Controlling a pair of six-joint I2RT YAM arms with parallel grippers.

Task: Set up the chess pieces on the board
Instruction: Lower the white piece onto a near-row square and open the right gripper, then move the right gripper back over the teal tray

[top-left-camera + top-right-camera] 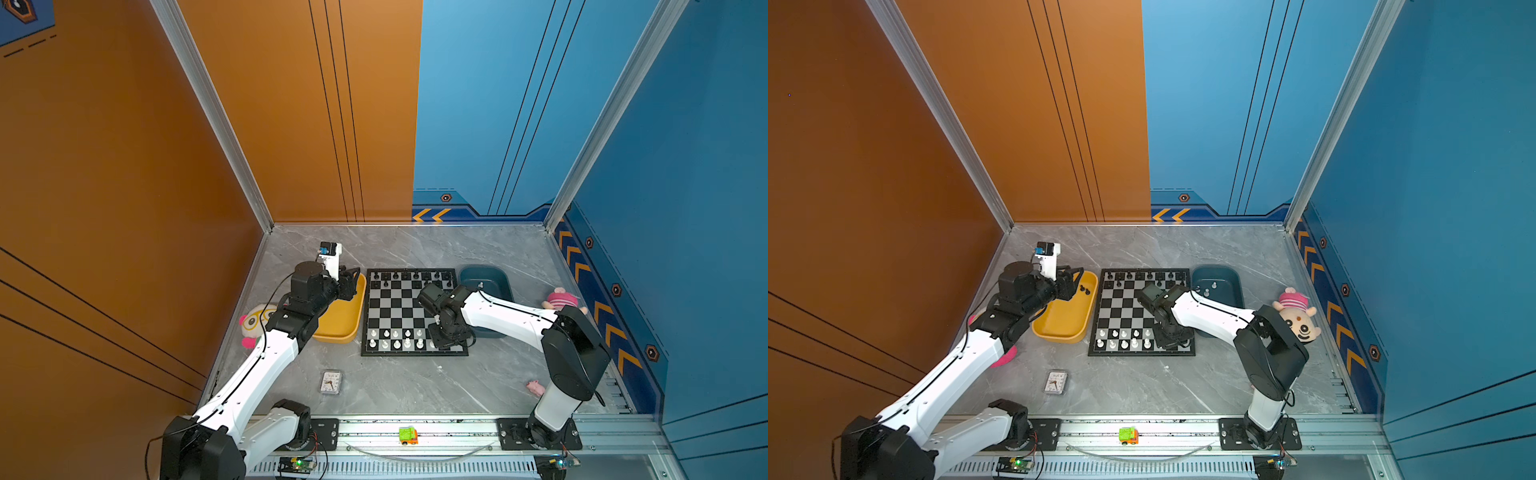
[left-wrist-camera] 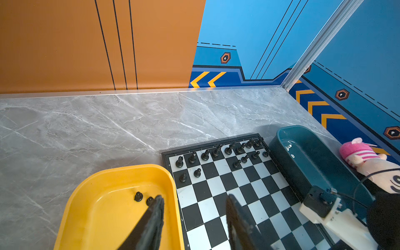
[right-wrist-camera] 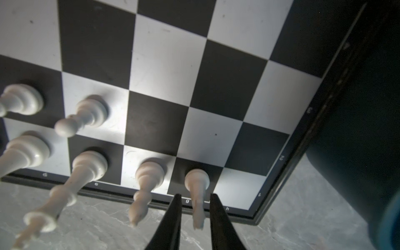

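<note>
The board (image 1: 397, 311) (image 1: 1125, 309) lies mid-table, with black chess pieces (image 1: 405, 276) along its far rows and white ones (image 1: 397, 338) along its near rows. In the right wrist view a white piece (image 3: 195, 184) stands on a dark square at the near edge. My right gripper (image 3: 193, 195) (image 1: 444, 341) straddles its top, open, with a small gap on each side. My left gripper (image 2: 194, 196) (image 1: 1073, 282) hangs open and empty over the yellow tray's (image 2: 104, 186) rim beside the board. Two black pieces (image 2: 138, 196) lie in that tray.
A dark teal tray (image 1: 1225, 275) right of the board holds white pieces (image 1: 1214, 285). A small clock (image 1: 331, 381) lies near the front. Plush toys sit at the left (image 1: 253, 322) and right (image 1: 561, 298). A pink pig (image 1: 536, 387) and a green toy car (image 1: 408, 435) are at the front.
</note>
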